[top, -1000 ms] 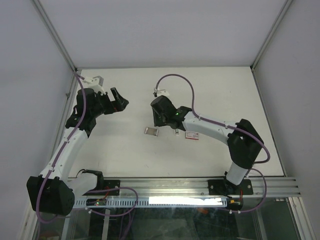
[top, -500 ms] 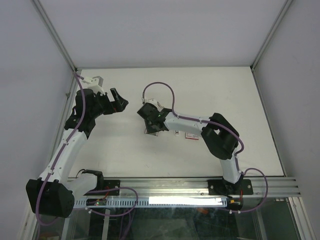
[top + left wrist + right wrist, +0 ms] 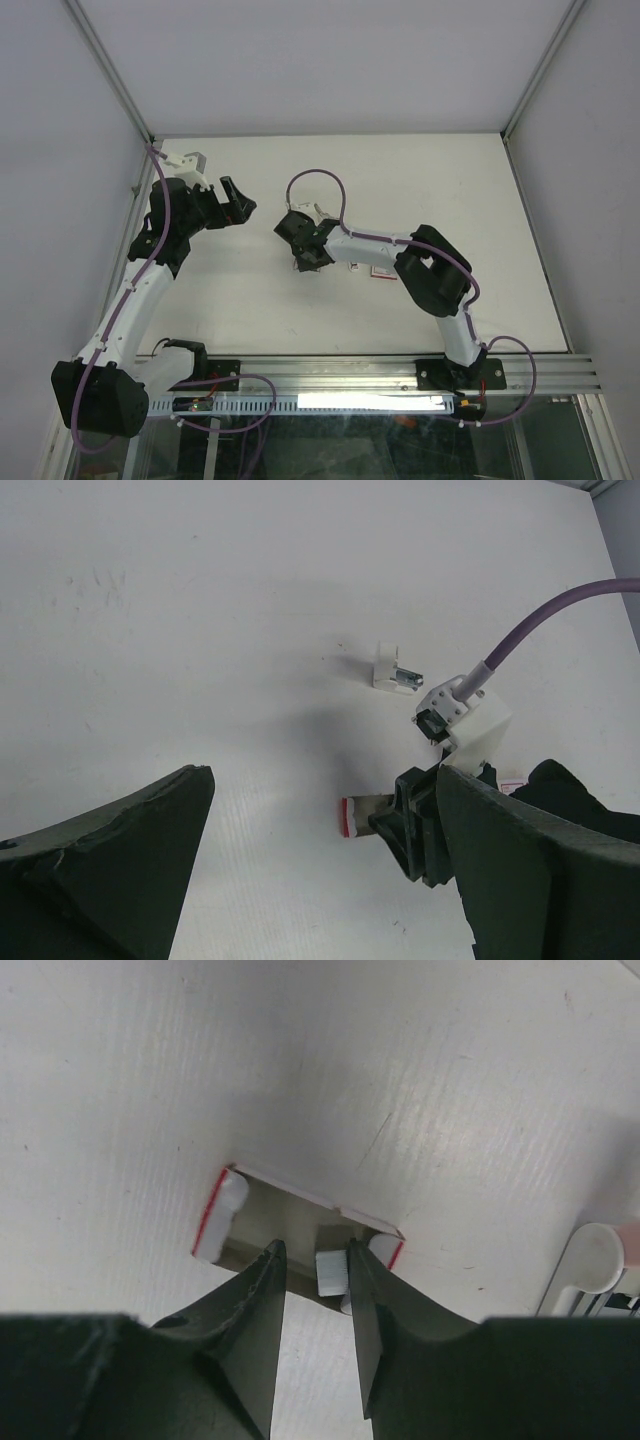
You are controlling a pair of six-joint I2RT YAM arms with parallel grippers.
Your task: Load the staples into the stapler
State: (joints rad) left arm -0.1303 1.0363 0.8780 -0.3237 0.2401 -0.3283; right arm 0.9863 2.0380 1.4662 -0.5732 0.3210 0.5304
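— Nearest the front edge, what lies on the desk?

— A small red-and-white box, half tucked under the right arm. Left of it sits an open cardboard tray with red edges.

— And the right claw?

— It points down into that tray. Its fingers stand a narrow slit apart, with their tips at the tray's near wall. A small white block sits in the slit, close beside one finger. Tan tray floor shows between the block and the other finger, so nothing is clamped.

— Where is the stapler?

— On the desk, beyond the tray as the left wrist view shows it, and apart from both claws. It has a pale body with a silvery metal part sticking out of one end. In the view from above, the right arm hides it.

— The left claw?

— Farther back and to the left, above the desk. Its fingers are spread wide with nothing between them, and it faces the right claw and the tray.
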